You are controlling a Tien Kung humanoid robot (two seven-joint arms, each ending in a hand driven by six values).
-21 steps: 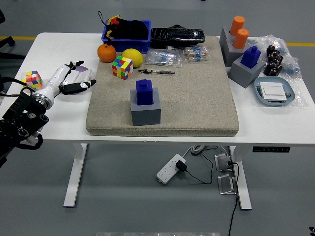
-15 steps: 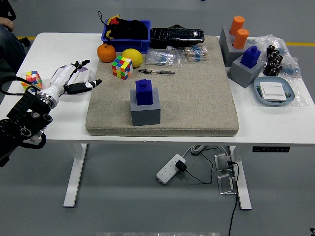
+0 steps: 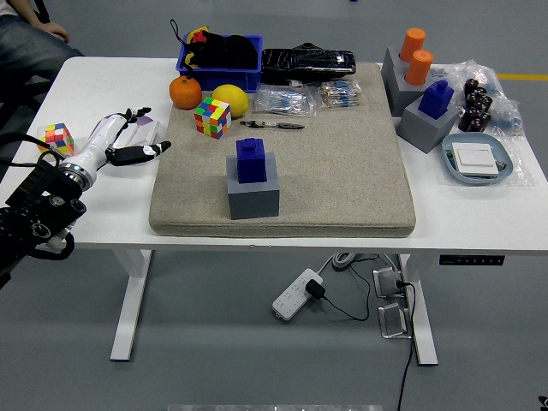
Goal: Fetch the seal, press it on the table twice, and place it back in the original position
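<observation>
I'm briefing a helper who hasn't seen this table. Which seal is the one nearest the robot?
Look at the beige mat covering the table's middle. Near its front left stands a grey block with a blue seal on top. The other blue seal sits off the mat, far right.

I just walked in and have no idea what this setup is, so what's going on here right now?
A humanoid robot's left hand hovers open over the white table, left of the beige mat. It holds nothing. The blue seal sits untouched in its grey block on the mat, so fetching has not begun. The right arm is out of view. A person sits at the far left corner.
</observation>
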